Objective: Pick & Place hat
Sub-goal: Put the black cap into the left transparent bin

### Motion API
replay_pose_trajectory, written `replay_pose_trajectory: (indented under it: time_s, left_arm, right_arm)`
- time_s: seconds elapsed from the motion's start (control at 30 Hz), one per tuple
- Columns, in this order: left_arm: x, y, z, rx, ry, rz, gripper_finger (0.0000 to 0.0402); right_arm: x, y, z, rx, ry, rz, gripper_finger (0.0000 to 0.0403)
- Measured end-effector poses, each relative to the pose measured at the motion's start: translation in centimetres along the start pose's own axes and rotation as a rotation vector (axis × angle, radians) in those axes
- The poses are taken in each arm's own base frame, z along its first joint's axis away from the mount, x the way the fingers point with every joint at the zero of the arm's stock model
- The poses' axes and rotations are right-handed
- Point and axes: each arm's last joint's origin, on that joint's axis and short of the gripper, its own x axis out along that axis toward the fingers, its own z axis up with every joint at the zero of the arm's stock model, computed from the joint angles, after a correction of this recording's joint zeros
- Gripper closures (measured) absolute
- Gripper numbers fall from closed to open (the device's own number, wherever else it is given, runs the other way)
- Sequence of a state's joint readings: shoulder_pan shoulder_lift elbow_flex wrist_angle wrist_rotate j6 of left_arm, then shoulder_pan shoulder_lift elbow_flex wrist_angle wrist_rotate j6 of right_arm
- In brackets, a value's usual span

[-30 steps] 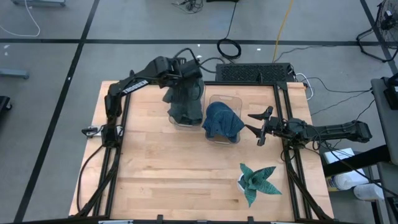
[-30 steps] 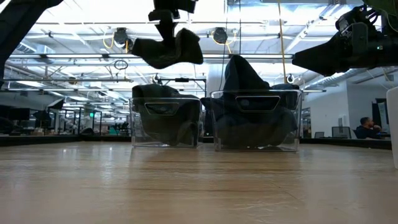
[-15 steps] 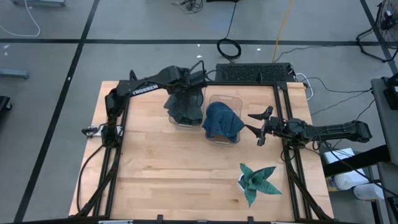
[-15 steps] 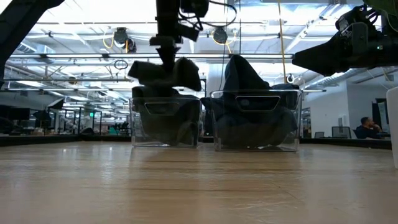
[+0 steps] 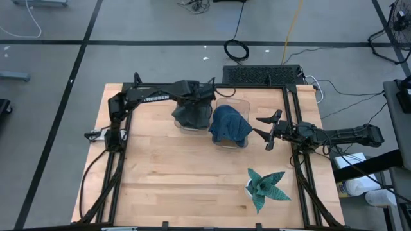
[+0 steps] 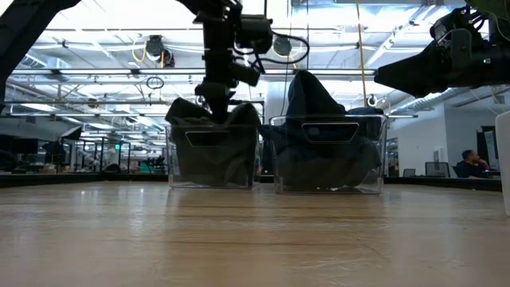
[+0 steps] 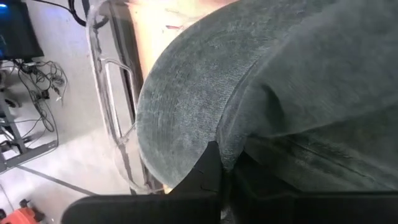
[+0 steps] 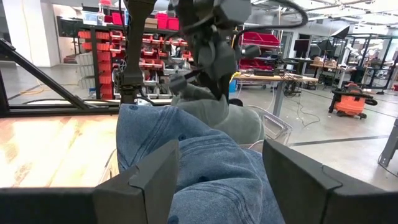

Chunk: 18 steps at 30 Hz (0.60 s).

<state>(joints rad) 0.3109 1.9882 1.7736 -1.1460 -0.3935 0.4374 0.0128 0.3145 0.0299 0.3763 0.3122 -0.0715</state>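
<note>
A dark grey-green hat sits in the left of two clear bins, bulging above the rim in the low view and filling the left wrist view. My left gripper reaches down into that bin, shut on the hat. A blue denim hat lies heaped in the right bin. My right gripper hovers open, just right of the blue hat and touching nothing. My left gripper pinches a fold of the grey-green hat's fabric at its top, between its two fingers. It comes from above, pointing down into the bin. The hat rests inside the left bin, slumped against its walls, with its upper part above the rim.
A green striped leaf-shaped object lies near the table's near right corner. The two bins stand side by side at the far middle of the wooden table. A black box sits at the far edge.
My left gripper came down toward the left bin, still shut on the grey-green hat. The hat, which hung lifted clear above the bin, has sunk into it and now rests inside.
</note>
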Motion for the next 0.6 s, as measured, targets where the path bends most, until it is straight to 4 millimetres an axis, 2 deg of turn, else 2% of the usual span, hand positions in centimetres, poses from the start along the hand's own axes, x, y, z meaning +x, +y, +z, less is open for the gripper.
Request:
replay_pose_trajectory:
  time_s: [0.23, 0.6]
  left_arm:
    - [2.1, -1.3, -0.2, -0.004, 0.005, 0.009, 0.0398]
    - [4.1, -3.0, -0.4, 0.002, 0.006, 0.010, 0.0398]
  right_arm:
    - [0.0, 0.0, 0.0, 0.000, 0.000, 0.000, 0.0181]
    - [0.0, 0.0, 0.0, 0.000, 0.000, 0.000, 0.0181]
